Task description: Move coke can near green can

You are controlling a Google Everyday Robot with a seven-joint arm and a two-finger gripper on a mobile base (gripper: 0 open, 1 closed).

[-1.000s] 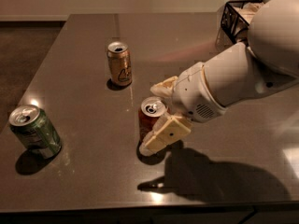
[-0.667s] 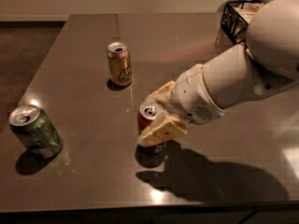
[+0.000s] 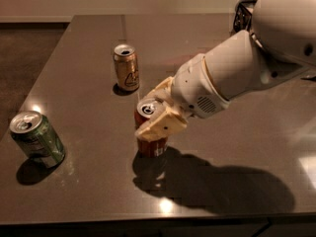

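Dark grey table (image 3: pixel 89 43) holds the coke can (image 3: pixel 152 146) upright near the middle, with the green can (image 3: pixel 38 139) well apart at the near left and a gold can (image 3: pixel 126 68) farther back. From the right, the gripper (image 3: pixel 148 113) straddles the coke can's upper half and is still closing, not yet clamped on it. Thin-walled, smooth and probably light, the can would dent or slip, so a moderate squeeze on its sides looks best.

No readable text on coke can (image 3: pixel 152 146), green can (image 3: pixel 38 138), gold can (image 3: pixel 126 68).
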